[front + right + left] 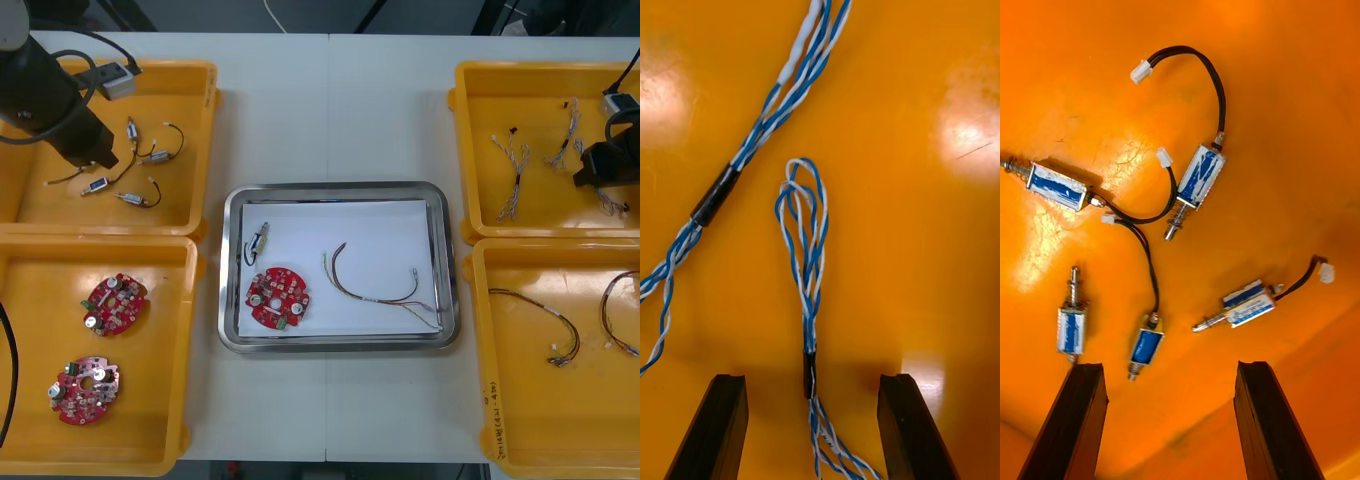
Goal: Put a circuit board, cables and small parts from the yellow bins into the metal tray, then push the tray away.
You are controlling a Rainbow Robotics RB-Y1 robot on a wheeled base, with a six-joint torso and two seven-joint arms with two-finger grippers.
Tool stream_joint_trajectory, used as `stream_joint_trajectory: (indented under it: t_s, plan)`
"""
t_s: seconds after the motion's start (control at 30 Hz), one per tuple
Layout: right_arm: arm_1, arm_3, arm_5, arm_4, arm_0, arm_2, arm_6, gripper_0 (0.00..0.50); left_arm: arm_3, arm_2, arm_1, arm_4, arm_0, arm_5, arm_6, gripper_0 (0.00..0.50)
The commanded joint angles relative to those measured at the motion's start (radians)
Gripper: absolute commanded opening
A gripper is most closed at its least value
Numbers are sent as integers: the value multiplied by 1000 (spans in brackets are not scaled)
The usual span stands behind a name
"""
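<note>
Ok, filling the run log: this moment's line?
left tool open above small metal parts | right tool open over twisted blue-and-white cable | metal tray part-loaded

Front view: left arm (50,100) hides far corner of far-left yellow bin (190,195). Right arm (612,162) cut by pic edge, overlaps blue-white cables (570,125). Near-right bin (520,400) & a cable (606,318) in it run off frame. Right wrist: twisted cable (809,247) exits frame btwn jaws.

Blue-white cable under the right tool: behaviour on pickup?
Likely floppy: the blue and white cable lies in a folded loop, ends should dangle. Probably light: thin wire. The open right tool straddles its black sleeve, likely the firmest pinch spot. Left tool hovers over small metal parts.
</note>
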Motion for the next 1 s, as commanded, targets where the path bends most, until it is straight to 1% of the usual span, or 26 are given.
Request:
stream_joint_trajectory:
  t_s: [0.03,0.23,0.4,0.43,0.47,0.5,0.57,0.6,0.63,0.67,0.7,0.9,1.0]
  plan:
    - [12,-15,-8,-8,18,17,-17,500,45,31,43,-24,-66,-56,-73,500]
    - [15,-16,-8,-16,36,17,-19,500,114,31,43,-38,-77,-127,-105,500]
    - [18,-15,-8,-19,39,17,-24,500,127,31,42,-52,-77,-158,-116,500]
    - [20,-16,-8,-21,39,17,-24,478,133,31,40,-53,-77,-164,-119,500]
    - [20,-15,-8,-21,41,17,-25,445,136,31,42,-56,-77,-167,-121,500]
    - [21,-15,-8,-19,39,17,-27,377,140,31,40,-59,-77,-176,-124,500]
    - [23,-16,-8,-19,39,17,-28,217,160,31,40,-62,-77,-199,-133,500]
    - [23,-15,-8,-21,39,17,-28,168,167,31,40,-62,-78,-205,-136,500]
    - [23,-15,-8,-21,39,17,-28,54,177,31,39,-64,-78,-221,-141,500]
    - [23,-15,-8,-21,39,17,-28,14,182,31,40,-64,-78,-227,-144,500]
    - [21,-15,-8,-24,41,17,-30,0,199,31,40,-65,-78,-241,-150,500]
    - [23,-16,-8,-24,39,17,-28,0,239,31,34,-68,-80,-291,-167,500]
    - [21,-38,1,-19,39,20,-25,0,256,31,28,-73,-80,-314,-170,500]
